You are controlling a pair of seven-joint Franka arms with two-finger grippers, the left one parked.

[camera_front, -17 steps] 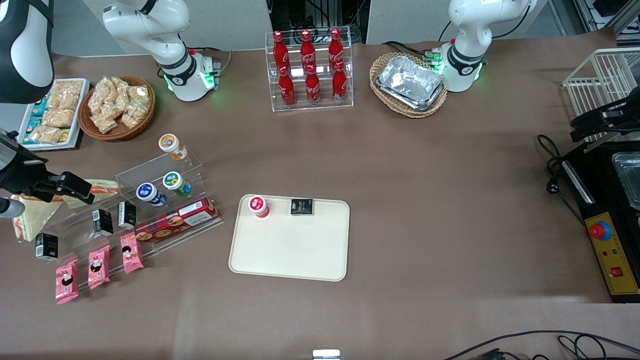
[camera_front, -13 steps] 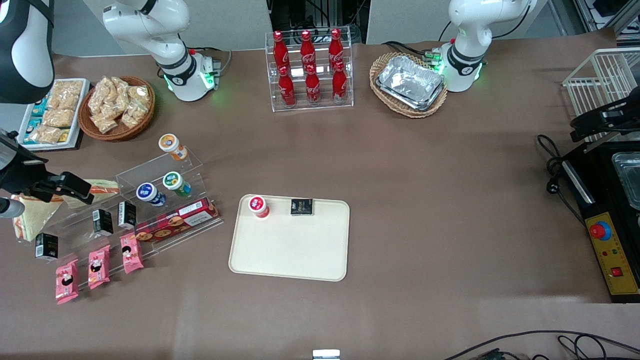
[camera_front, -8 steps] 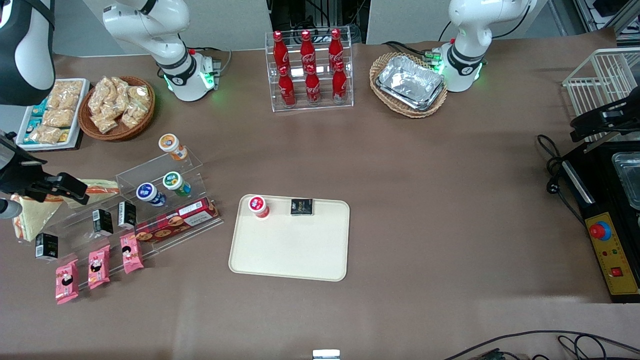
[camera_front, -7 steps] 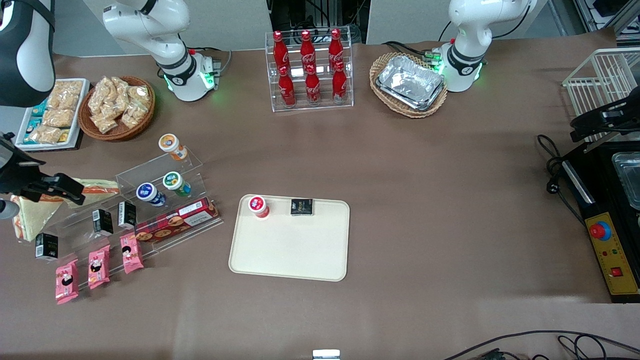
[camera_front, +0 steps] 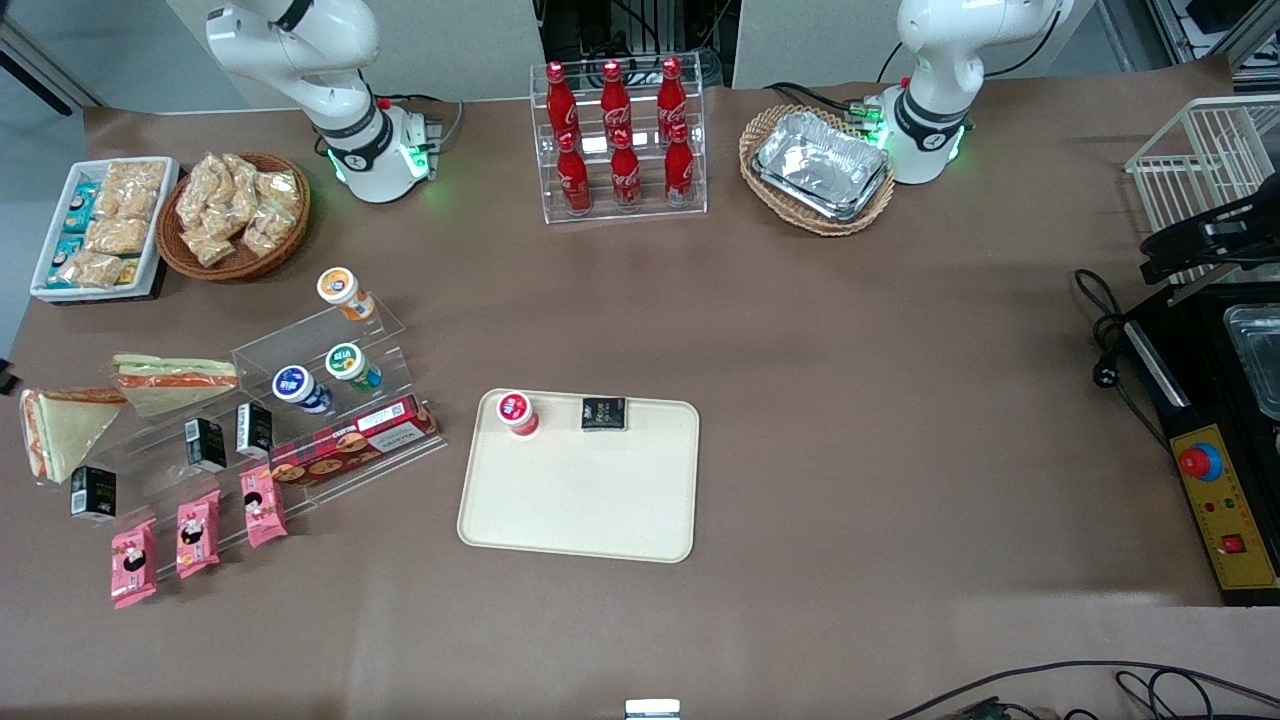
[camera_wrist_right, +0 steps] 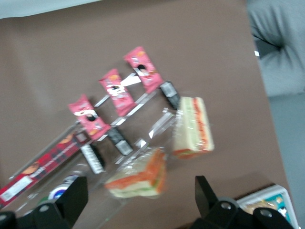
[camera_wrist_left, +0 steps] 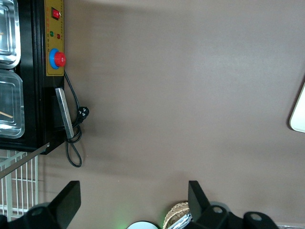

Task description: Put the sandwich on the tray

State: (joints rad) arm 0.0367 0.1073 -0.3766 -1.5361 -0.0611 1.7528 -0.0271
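The sandwich (camera_front: pixel 60 432), a wrapped wedge of white bread with red-orange filling, lies on the table at the working arm's end; it also shows in the right wrist view (camera_wrist_right: pixel 193 126). The similar wedge with a broad orange band (camera_front: pixel 175 383) lies beside it, farther from the front camera, and shows in the right wrist view (camera_wrist_right: pixel 140 177) too. The cream tray (camera_front: pixel 580 510) lies mid-table, nearer the front camera. My right gripper (camera_wrist_right: pixel 140 205) hangs high over the two wedges, open and empty; it is out of the front view.
A red-capped cup (camera_front: pixel 517 412) and a black packet (camera_front: pixel 603 413) sit on the tray. A clear acrylic stand (camera_front: pixel 330 400) with cups, black cartons and pink snack packs (camera_front: pixel 190 525) stands between sandwich and tray. Snack basket (camera_front: pixel 235 215), cola rack (camera_front: pixel 620 140), foil trays (camera_front: pixel 820 165) farther back.
My right arm and gripper, earlier high over the sandwiches at the edge of the front view, have withdrawn out of that view. Both wedges lie uncovered and unmoved.
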